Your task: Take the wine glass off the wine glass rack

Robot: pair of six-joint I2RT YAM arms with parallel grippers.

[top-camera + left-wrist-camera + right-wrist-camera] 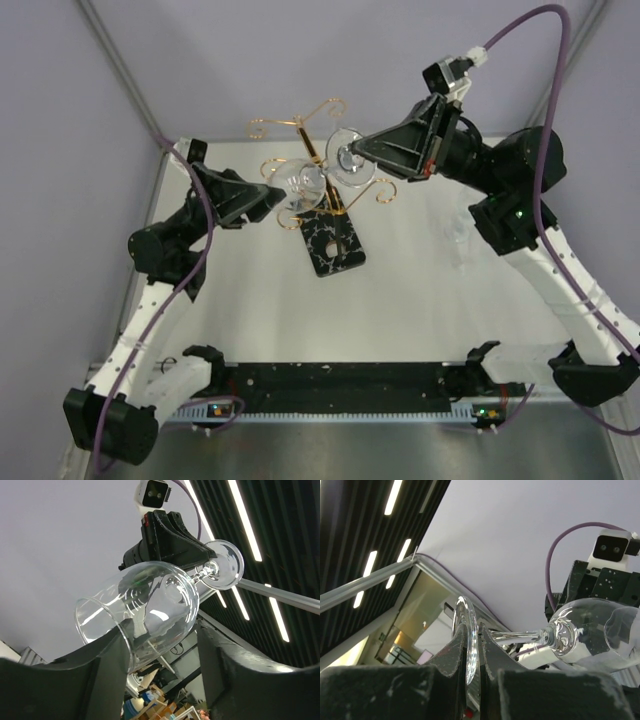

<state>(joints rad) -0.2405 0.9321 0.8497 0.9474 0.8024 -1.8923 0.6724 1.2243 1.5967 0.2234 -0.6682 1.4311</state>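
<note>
The clear wine glass lies on its side in the air over the gold wire rack, which stands on a black marbled base. My right gripper is shut on the glass's round foot, with the stem running sideways to the bowl. My left gripper is open with the bowl between its fingertips, touching the left finger. No rack wire shows around the stem in either wrist view.
The rack's scroll arms spread out beneath and behind the glass. Grey enclosure walls rise at the left and back. A black strip runs along the near table edge between the arm bases.
</note>
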